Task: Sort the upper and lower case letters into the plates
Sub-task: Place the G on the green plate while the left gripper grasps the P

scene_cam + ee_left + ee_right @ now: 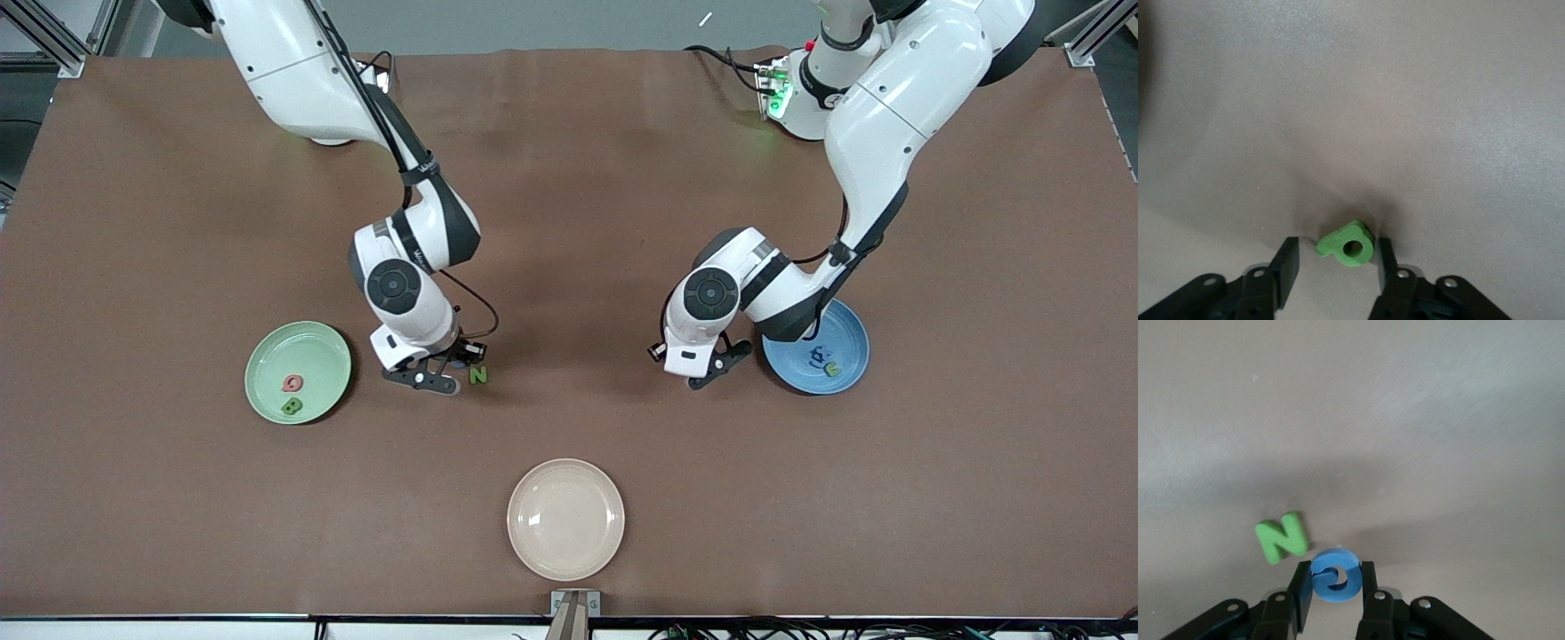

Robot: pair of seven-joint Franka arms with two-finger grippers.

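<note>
Table [569, 160]: wide, covered edge to edge with a matte brown sheet, faintly creased toward the edge where the arm bases stand. Cream-white plate [565, 519]: round, shallow, empty, resting on the brown sheet close to the front camera's edge. Metal bracket [574, 607]: small, grey, fixed at the middle of that edge. Aluminium frame rails [49, 36]: silver, at the corners along the base edge. Floor [551, 22]: grey. Cables [800, 631]: black, bundled below the table's camera-side edge. Light: even, diffuse, soft shadows.
</note>
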